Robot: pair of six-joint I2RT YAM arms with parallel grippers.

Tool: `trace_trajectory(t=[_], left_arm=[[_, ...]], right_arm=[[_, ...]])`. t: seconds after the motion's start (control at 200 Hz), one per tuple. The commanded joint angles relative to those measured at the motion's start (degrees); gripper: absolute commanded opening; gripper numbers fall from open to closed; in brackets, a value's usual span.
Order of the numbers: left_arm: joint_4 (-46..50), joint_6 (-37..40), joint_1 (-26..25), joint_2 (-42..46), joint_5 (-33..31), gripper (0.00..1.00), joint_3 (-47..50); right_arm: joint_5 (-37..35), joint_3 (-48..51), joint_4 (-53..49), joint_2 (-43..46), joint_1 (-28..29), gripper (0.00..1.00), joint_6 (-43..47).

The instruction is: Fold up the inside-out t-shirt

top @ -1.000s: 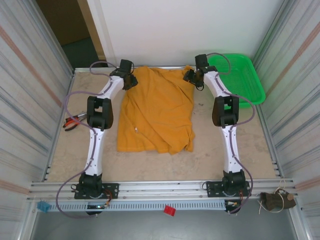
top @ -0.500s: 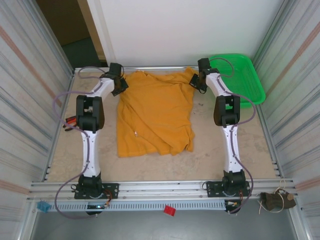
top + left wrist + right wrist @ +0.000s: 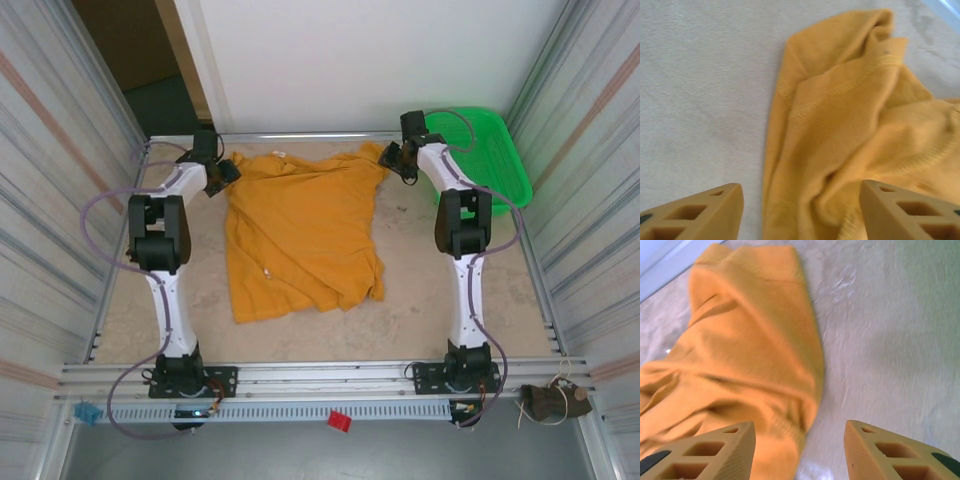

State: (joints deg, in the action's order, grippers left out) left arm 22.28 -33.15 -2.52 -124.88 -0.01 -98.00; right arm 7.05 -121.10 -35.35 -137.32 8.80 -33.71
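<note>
- Your inside-out t-shirt (image 3: 300, 235) lies spread and wrinkled on the counter (image 3: 430, 300), between the two arms. Its far edge is close to the far rail, and its near hem runs at a slant.
- A small white label (image 3: 268, 269) shows on the fabric, toward the near left part of the shirt.
- Your left pincer (image 3: 801, 192) is at the shirt's far left corner with its fingers apart. The left wrist view shows a bunched, stitched fold of cloth under the gap, with nothing clamped. You cannot tell whether the fingers touch the cloth.
- Your right pincer (image 3: 799, 426) is at the shirt's far right corner, also spread apart and gripping nothing. A rumpled edge of the shirt lies below its left finger, with bare counter below the other.
- The green basket (image 3: 500, 165) sits at the far right of the counter, beyond the right arm and clear of the shirt.
</note>
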Motion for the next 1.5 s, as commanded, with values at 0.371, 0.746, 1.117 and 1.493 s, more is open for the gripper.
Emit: trace_trajectory(t=[0.371, 0.746, 1.117, 1.493], left_arm=[[8.6, 23.7, -39.8, 37.9, -16.0, 0.74, 35.3], [7.5, 29.2, -61.3, 41.2, -25.9, 0.85, 47.1], [8.7, 29.5, -63.5, 35.1, -22.7, 0.88, 44.6], [8.5, 28.8, -60.8, 28.9, -23.7, 0.04, 40.8]], right_arm=[[2.9, 59.9, 8.6, 51.9, 5.5, 0.67, -1.2], [4.6, 71.0, 3.7, 68.0, -1.4, 0.82, -0.6], [5.2, 70.6, 1.9, 72.0, -3.5, 0.82, -0.9], [10.3, 71.0, 0.4, 77.3, -4.2, 0.80, -1.8]])
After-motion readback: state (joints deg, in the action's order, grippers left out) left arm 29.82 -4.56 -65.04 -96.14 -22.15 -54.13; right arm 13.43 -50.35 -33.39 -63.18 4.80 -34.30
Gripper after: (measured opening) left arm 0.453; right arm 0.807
